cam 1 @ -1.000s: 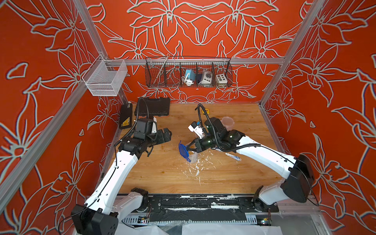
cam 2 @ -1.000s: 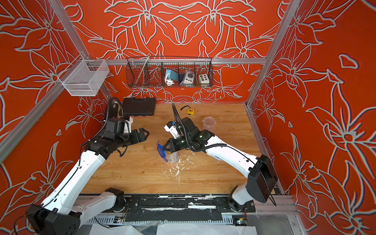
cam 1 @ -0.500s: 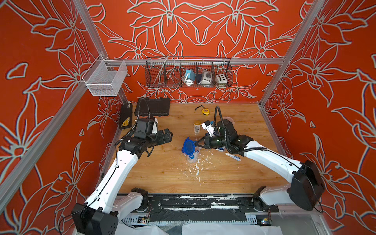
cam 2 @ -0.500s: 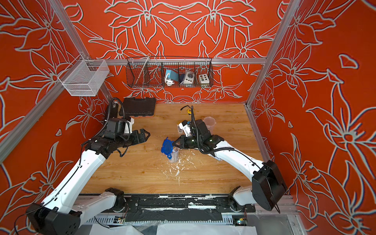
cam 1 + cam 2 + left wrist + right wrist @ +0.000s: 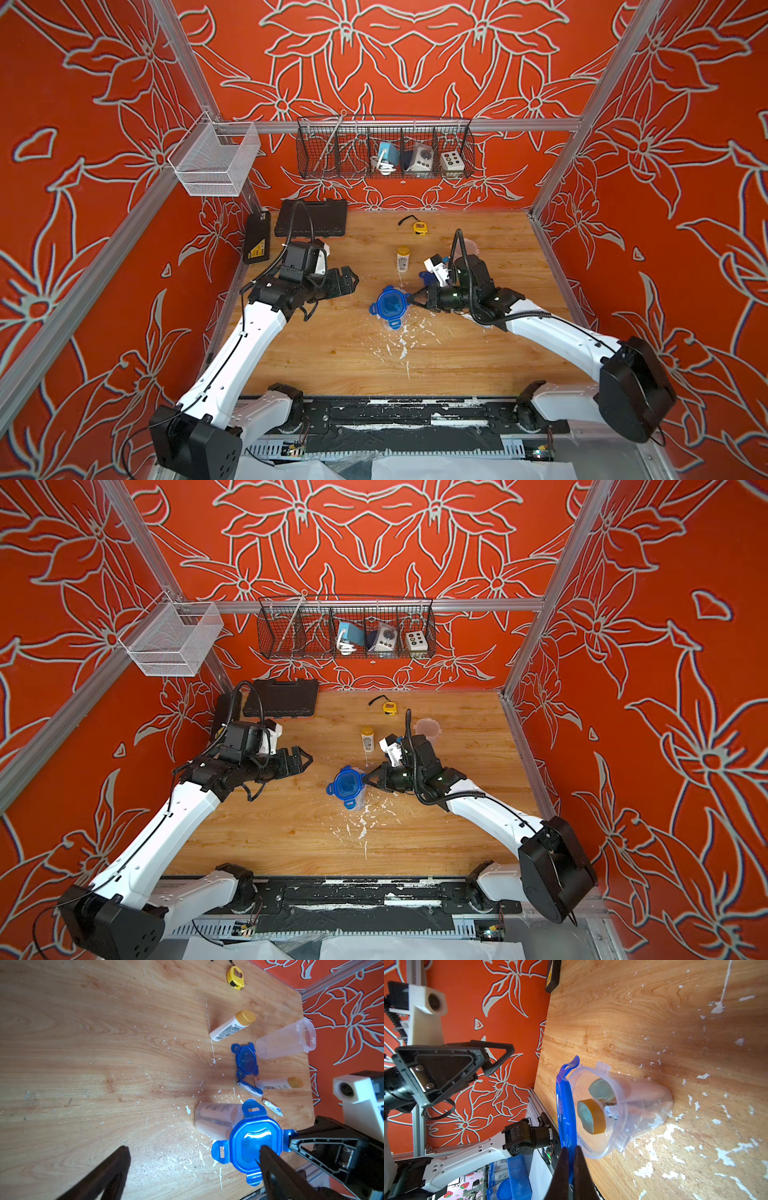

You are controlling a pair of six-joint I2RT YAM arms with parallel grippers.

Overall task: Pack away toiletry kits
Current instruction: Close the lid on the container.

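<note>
Gripping one tab of the blue lid (image 5: 390, 304), the right claw (image 5: 410, 297) was clenched; lid sat over the clear tub (image 5: 216, 1121) on the desk (image 5: 332, 357). Left claw (image 5: 348, 279) stood released, apart from the tub.

Nothing legible from my cameras. Yellow-capped white bottle (image 5: 230, 1026), standing far of centre, has a block of fine black print, too small to read. Second bottle (image 5: 276, 1084): coloured print, blurred. Black case (image 5: 257, 237) at the left wall has a yellow sticker, text unresolved. Tape measure (image 5: 235, 978) label unreadable.
</note>
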